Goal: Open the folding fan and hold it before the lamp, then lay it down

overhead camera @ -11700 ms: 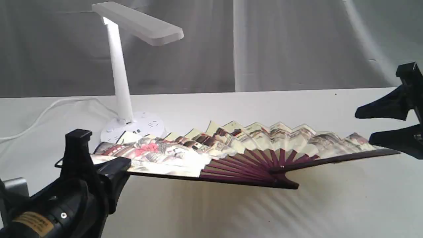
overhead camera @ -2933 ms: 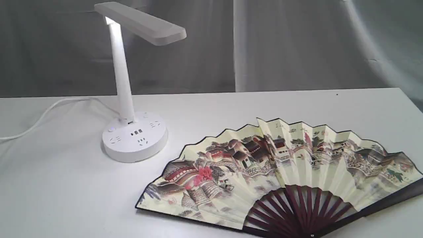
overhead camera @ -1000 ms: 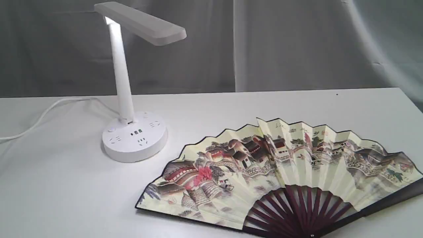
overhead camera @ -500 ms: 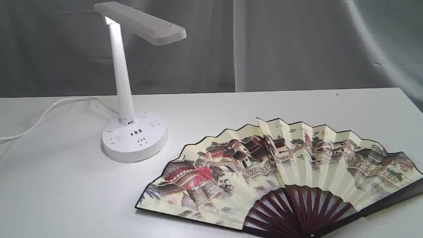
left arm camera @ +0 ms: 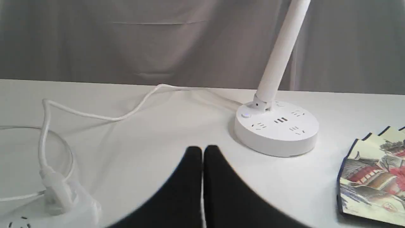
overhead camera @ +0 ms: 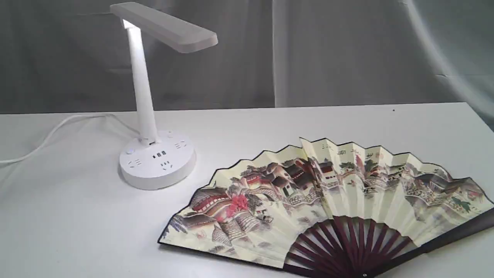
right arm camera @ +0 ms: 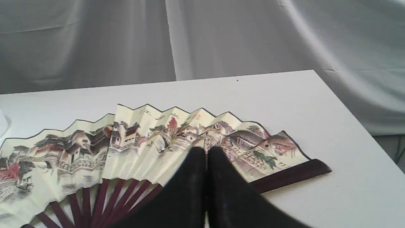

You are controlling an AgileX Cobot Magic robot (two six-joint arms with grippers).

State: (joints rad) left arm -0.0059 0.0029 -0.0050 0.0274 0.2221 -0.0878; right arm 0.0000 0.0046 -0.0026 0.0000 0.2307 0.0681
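On tabletop (overhead camera: 77, 224), near lamp (overhead camera: 156, 164): folding fan (overhead camera: 324, 193), fully spread, painted side up, lying free, so the laying-down step is seemingly complete. Left pincer (left arm camera: 202, 151) and right pincer (right arm camera: 206, 152): pressed together, empty.

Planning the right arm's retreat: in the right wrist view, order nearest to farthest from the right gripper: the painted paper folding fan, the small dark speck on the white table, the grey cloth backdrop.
1. Painted paper folding fan: spread open just ahead of the shut right gripper.
2. Small dark speck: near the white table's far edge.
3. Grey cloth backdrop: behind the table.
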